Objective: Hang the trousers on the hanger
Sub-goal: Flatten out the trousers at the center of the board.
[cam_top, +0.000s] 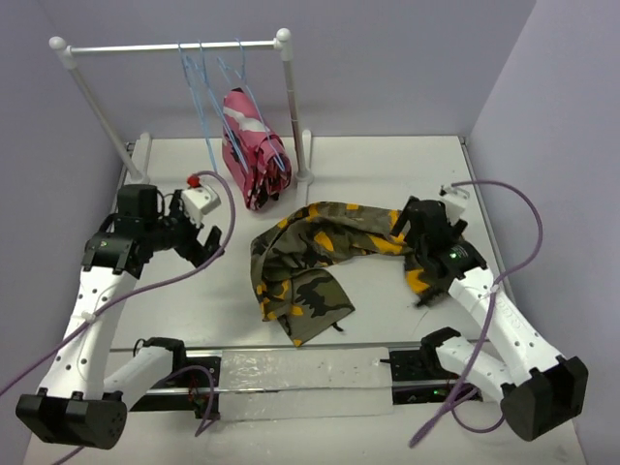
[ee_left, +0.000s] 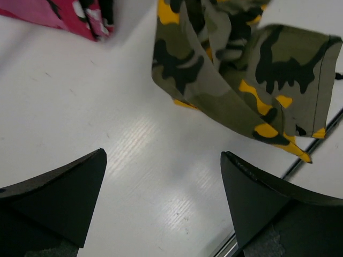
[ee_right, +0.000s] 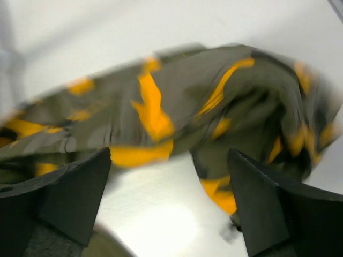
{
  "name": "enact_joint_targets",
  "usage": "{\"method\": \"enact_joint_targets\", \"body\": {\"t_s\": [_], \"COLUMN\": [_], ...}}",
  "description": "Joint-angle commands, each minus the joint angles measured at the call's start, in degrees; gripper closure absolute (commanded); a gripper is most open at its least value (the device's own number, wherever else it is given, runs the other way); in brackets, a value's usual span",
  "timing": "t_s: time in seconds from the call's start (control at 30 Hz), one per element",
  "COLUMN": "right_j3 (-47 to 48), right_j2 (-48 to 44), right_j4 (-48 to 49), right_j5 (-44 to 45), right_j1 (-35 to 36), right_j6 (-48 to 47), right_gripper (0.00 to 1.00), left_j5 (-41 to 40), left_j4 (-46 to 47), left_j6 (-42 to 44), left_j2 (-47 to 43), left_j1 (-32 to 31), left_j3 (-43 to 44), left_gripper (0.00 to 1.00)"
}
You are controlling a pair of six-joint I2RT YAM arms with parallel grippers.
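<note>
The olive, black and orange-yellow camouflage trousers (cam_top: 320, 257) lie crumpled on the white table at the middle. They also show in the left wrist view (ee_left: 241, 69) and, blurred, in the right wrist view (ee_right: 177, 107). Several light-blue wire hangers (cam_top: 208, 82) hang on the rail at the back. My left gripper (cam_top: 203, 242) is open and empty, left of the trousers; its view (ee_left: 163, 201) shows bare table between its fingers. My right gripper (cam_top: 412, 228) is open over the trousers' right end, its view showing the trousers and some bare table between its fingers (ee_right: 169, 201).
A white rail stand (cam_top: 174, 46) stands at the back. A pink, white and black camouflage garment (cam_top: 250, 150) hangs from it on a hanger, its hem near the table. A metal strip (cam_top: 291, 351) runs along the table's near edge. Purple cables loop beside both arms.
</note>
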Motion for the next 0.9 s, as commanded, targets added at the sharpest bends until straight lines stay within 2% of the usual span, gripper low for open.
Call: {"method": "enact_joint_targets", "body": {"t_s": [0.0, 0.13, 0.27, 0.37, 0.5, 0.6, 0.87], "right_j3": [-0.35, 1.94, 2.85, 1.97, 0.67, -0.15, -0.54], "right_j2": [1.76, 4.43, 5.01, 4.81, 4.66, 4.88, 5.37], "right_j4": [3.28, 4.48, 5.44, 5.53, 5.62, 6.17, 6.29], "right_j5": [-10.41, -14.22, -17.92, -18.32, -17.95, -17.49, -16.88], "right_j1": [-4.78, -4.89, -4.91, -5.0, -5.03, -5.02, -4.98], "right_j6": [3.97, 2.29, 2.09, 3.16, 4.33, 3.86, 3.25], "right_gripper": [0.01, 0.02, 0.03, 0.04, 0.06, 0.06, 0.07], "left_j5": [-6.92, -11.52, -20.2, -20.46, -23.62, -28.92, -27.26], "left_j4": [-0.46, -0.43, 3.37, 5.17, 10.24, 19.21, 24.32], "left_j6": [0.56, 0.73, 0.99, 0.15, -1.81, -4.09, -9.9], "left_j2": [1.62, 4.11, 6.06, 11.13, 17.53, 21.38, 29.89], "left_j1": [-6.28, -15.96, -27.21, -31.93, -34.25, -34.16, -34.16], "left_j3": [-2.06, -3.8, -5.58, -5.66, -6.75, -10.75, -11.95], "left_gripper": [0.01, 0.01, 0.01, 0.01, 0.01, 0.01, 0.01]}}
